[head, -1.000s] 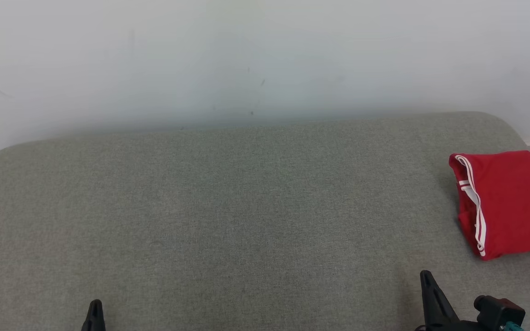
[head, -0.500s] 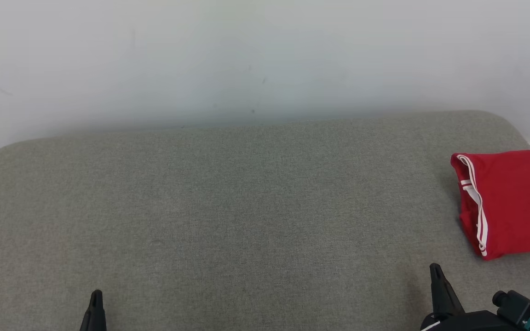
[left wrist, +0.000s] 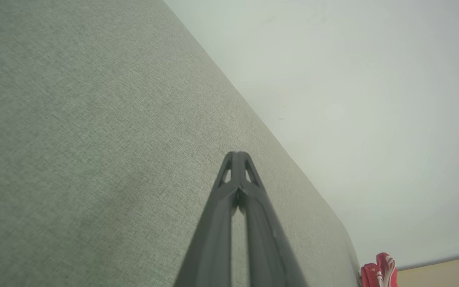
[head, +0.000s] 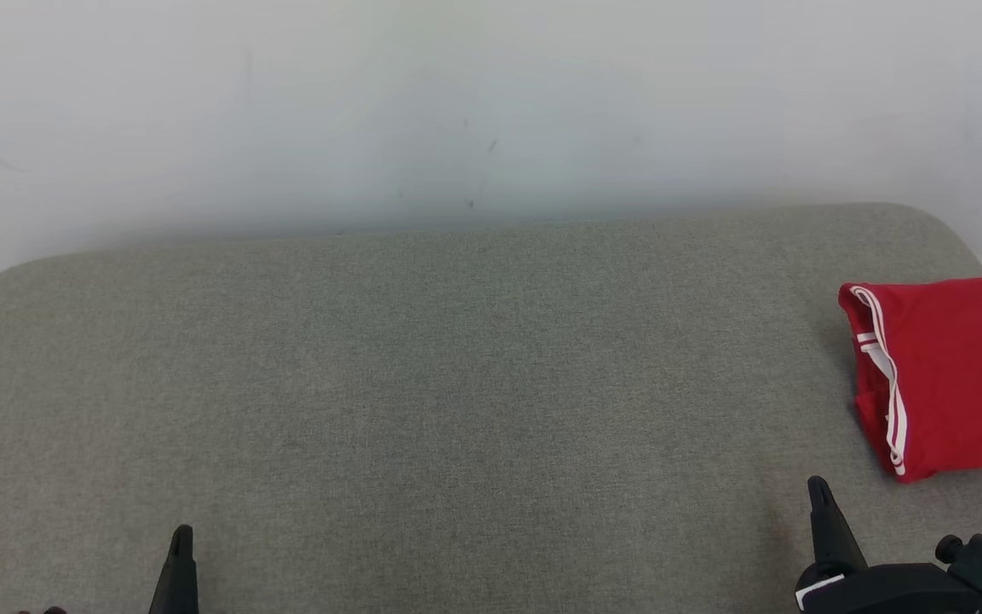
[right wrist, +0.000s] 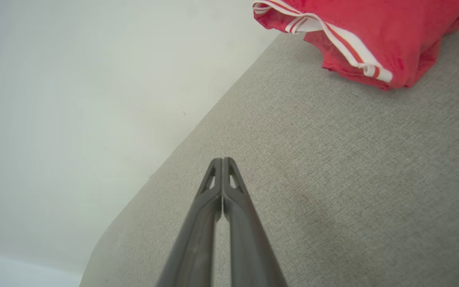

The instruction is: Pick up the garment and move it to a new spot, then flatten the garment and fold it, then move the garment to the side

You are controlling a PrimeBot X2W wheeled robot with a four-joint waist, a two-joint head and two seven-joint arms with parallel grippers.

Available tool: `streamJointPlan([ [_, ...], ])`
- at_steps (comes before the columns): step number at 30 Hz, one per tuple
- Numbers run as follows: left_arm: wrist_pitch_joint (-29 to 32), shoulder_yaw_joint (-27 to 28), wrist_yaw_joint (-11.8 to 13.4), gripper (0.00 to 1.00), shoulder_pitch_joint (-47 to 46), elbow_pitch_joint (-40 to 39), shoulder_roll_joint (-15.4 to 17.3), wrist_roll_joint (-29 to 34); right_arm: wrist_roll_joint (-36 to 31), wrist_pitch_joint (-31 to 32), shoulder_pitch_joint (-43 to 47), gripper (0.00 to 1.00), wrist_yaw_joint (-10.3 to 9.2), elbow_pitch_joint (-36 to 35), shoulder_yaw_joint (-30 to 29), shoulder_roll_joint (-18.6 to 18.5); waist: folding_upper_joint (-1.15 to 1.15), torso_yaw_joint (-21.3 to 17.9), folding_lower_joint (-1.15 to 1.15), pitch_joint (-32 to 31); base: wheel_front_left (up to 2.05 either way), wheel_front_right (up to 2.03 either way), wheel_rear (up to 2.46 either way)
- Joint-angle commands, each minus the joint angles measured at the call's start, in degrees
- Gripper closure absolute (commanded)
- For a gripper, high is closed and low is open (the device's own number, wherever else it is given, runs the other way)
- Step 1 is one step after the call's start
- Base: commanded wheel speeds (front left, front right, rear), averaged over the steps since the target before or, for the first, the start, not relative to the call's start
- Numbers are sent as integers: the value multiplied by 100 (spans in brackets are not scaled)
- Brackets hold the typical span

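The red garment lies as a compact folded bundle at the far right of the grey-green upholstered surface. The head view's right edge cuts it off, so its full extent cannot be told. Its white-striped edge faces the middle of the surface and runs from far to near, which gives the visible part a near-to-far lie rather than a crosswise one. From the right gripper the bundle sits ahead and to the right, near but clearly apart, with bare fabric between them. From the left gripper it is well apart, across almost the whole width of the surface, so the right arm is much the nearer one for any further contact. Both grippers have their fingers pressed together and hold nothing, as each wrist view shows, with the dark finger pairs meeting at the tip above plain upholstery. Judging from the tidy bundle resting off to the side, the folding and the last shift seem already done, and little or nothing seems left. The surface is a flat, finely woven cloth with rounded far corners and no wrinkles. Behind it stands a pale, plain wall with a few faint marks.
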Motion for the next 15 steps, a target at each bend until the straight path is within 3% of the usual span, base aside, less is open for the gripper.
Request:
streamJointPlan([
  [1,42,7,-8,100,-152,-69,39,-144,170,36,-121,100,-5,-89,-33,-2,0,1,-1,2,0,0,0],
  [15,281,4,-50,100,-278,-61,47,-1066,1157,273,-180,100,-7,-180,-146,-1,0,20,-1,28,0,0,0],
])
